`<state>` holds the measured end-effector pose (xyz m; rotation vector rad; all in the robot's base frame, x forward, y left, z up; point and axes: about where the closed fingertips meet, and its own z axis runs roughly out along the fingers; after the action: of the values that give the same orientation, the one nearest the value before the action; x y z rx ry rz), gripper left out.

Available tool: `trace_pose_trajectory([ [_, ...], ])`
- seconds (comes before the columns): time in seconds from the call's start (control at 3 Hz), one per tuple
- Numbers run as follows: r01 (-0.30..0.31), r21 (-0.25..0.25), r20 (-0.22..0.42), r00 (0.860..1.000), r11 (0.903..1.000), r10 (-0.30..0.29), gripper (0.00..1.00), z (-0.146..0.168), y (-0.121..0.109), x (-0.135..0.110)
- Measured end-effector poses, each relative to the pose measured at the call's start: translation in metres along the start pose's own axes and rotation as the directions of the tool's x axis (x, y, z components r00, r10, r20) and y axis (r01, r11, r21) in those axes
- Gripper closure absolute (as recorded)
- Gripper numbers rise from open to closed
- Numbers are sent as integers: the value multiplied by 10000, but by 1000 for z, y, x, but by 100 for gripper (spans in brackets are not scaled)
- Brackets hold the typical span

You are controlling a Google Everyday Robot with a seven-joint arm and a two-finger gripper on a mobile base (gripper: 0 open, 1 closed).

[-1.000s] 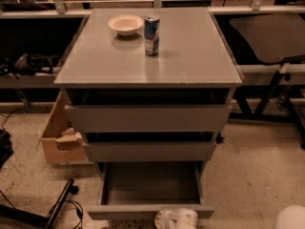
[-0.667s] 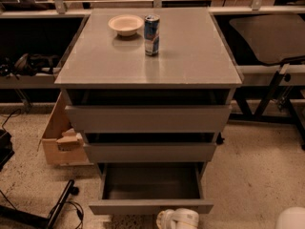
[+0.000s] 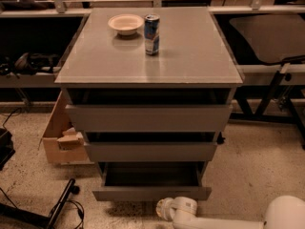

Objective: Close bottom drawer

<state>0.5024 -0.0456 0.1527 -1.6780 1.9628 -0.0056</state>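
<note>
The bottom drawer (image 3: 151,193) stands pulled out at the foot of the desk (image 3: 190,46), toward 6 o'clock in the view. Its plain grey front sits forward of the middle drawer (image 3: 150,151) and top drawer (image 3: 148,118) above it, and the grey box interior is open to sight. The end effector (image 3: 167,208) hangs low, at about 5 o'clock from that drawer front and just beside its lower edge — released or clenched, I cannot tell. On the desk top a white bowl (image 3: 126,24) lies at 11 o'clock, with a can (image 3: 152,35) upright just beside it, at the bowl's 4 o'clock. A cardboard box (image 3: 59,137) stands at the desk's 9 o'clock.
</note>
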Motion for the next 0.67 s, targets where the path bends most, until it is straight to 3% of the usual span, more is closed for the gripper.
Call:
trace_pose_trajectory([
  [0.67, 504, 442, -44, 9987, 9977, -503, 100, 24, -79, -11],
])
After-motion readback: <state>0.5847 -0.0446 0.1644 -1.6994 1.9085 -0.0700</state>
